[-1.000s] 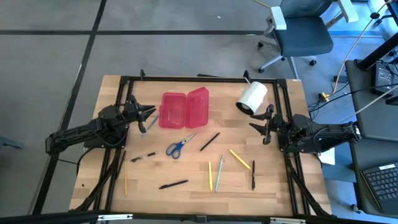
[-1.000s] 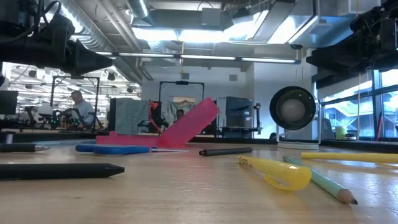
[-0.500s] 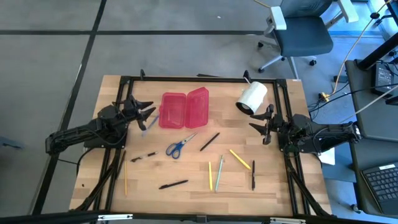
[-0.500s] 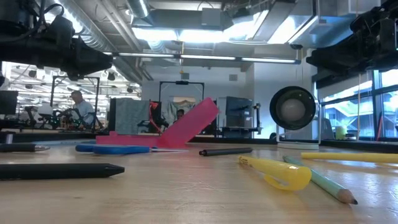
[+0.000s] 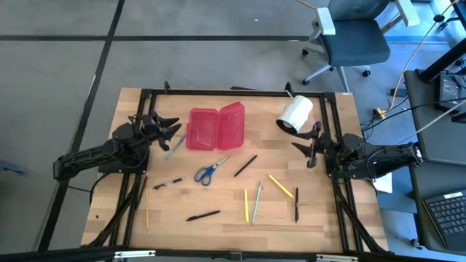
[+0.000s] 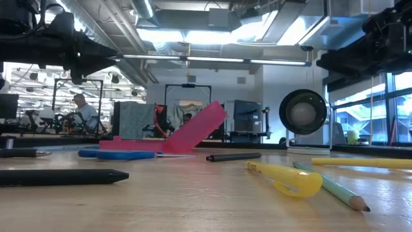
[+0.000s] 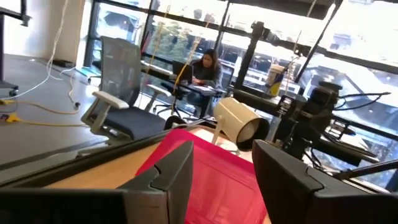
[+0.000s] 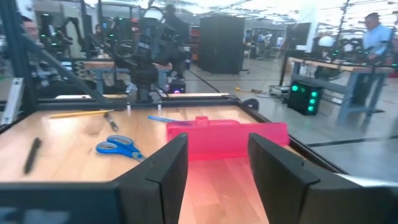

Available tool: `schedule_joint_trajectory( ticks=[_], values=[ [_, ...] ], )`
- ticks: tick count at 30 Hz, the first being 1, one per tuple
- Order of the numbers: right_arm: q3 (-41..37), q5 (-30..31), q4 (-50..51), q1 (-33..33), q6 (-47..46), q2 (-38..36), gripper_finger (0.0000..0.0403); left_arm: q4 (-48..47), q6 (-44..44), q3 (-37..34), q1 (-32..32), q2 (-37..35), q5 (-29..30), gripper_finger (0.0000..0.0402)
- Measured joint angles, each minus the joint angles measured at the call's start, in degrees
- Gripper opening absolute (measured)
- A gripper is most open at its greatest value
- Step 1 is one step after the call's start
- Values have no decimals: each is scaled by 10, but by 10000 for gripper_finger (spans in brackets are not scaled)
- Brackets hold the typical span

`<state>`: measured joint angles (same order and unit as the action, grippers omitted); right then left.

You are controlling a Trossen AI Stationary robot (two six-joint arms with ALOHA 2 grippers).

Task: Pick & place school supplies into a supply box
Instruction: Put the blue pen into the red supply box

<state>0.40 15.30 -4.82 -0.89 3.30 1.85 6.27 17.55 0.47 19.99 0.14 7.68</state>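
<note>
Lying open, supply box [image 5: 215, 128] long axis front-to-back, left pincer [image 5: 169, 132] beside, spread, empty

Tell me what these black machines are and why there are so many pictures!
They are two robot arms at a wooden table. Each arm ends in a claw called a gripper. The left gripper and the right gripper are both open and hold nothing.

One picture looks straight down from above. One sits low, level with the table top. The other two come from little cameras on the arms' wrists, so you see each arm's own dark fingers up close.

On the table lies an open pink box. A bluish pen lies beside it, just by the left gripper. Nearer the front are blue scissors and scattered pens and pencils. A big white lamp stands at the back.
</note>
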Motion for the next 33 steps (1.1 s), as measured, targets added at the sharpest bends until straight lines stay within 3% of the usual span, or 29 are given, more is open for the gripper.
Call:
schedule_joint_trajectory(
  ticks=[8,13,19,23,27,33],
  values=[
    [0,16,0,0,-1,0,172,0,-1,4,0,4,-18,159],
    [0,16,-7,0,1,0,172,-10,-29,38,0,52,-41,159],
    [0,16,-30,0,2,0,172,-146,-49,140,0,189,-26,159],
    [0,16,-41,0,15,0,172,-291,-16,227,0,310,15,159],
    [0,16,-43,0,18,0,172,-411,21,298,0,421,21,159],
    [0,16,-43,0,18,0,172,-473,55,339,0,552,12,159]
  ],
)
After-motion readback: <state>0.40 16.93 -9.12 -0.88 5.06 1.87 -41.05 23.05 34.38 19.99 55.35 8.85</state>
